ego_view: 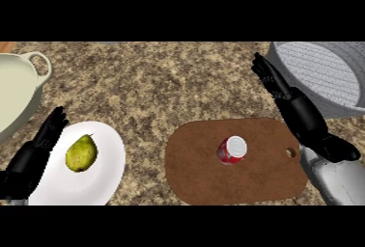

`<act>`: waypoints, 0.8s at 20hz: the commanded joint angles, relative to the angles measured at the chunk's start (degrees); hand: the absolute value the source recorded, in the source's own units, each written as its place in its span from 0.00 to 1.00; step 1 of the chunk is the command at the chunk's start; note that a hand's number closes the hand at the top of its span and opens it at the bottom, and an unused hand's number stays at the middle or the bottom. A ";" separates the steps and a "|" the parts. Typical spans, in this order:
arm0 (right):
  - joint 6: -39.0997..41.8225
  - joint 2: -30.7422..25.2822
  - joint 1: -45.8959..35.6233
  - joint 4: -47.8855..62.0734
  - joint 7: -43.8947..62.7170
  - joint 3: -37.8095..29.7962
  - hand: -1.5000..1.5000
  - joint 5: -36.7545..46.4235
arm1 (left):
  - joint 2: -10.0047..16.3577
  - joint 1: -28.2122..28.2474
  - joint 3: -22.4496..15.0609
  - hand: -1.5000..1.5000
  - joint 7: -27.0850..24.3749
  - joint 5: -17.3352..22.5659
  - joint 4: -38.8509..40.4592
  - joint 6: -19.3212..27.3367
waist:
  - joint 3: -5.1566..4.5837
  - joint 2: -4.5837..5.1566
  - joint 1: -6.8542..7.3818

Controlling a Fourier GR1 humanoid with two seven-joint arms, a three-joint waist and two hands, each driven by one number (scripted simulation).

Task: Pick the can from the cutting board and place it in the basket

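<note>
One reach comes first: bring your right hand (298,111), fingers straight and holding nothing, down and leftward to the small red metal can with the white top (232,149). Come at it from the side, curl your fingers round its body, then lift straight up so it does not tip. The can sits near the middle of the brown wooden cutting board (206,178). Your hand lies to its right, apart from it, between the can and the grey mesh basket (321,72).
</note>
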 commanded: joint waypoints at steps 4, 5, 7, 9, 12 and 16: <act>-6.05 0.25 0.65 -0.79 -0.17 -15.13 1.00 -8.00 | -0.05 -5.13 4.97 0.50 5.84 2.93 4.62 1.66 | 2.09 -0.63 1.04; -7.04 1.33 1.09 -0.93 -1.88 -17.69 1.00 -10.18 | -0.91 -7.59 5.14 0.50 8.25 2.72 6.26 3.52 | 2.15 -0.48 0.05; 1.50 -12.46 0.54 -0.60 -3.49 -6.76 1.00 7.21 | -2.31 -7.92 3.36 0.50 10.14 3.86 6.94 2.51 | 1.79 -0.11 0.14; -6.59 -3.82 1.72 -3.17 -2.47 1.32 0.00 14.15 | -2.26 -9.60 3.54 0.50 10.63 4.93 10.30 0.25 | 1.80 -0.45 1.68; -20.75 6.50 1.16 -1.98 0.79 7.88 0.00 25.57 | -3.00 -14.48 2.82 0.50 15.04 3.41 10.39 2.84 | 1.93 -0.52 2.00; -30.17 15.05 -3.79 -2.58 16.73 12.19 0.00 36.53 | -4.13 -15.34 2.52 0.50 16.67 3.11 10.87 3.47 | 1.89 -0.91 2.14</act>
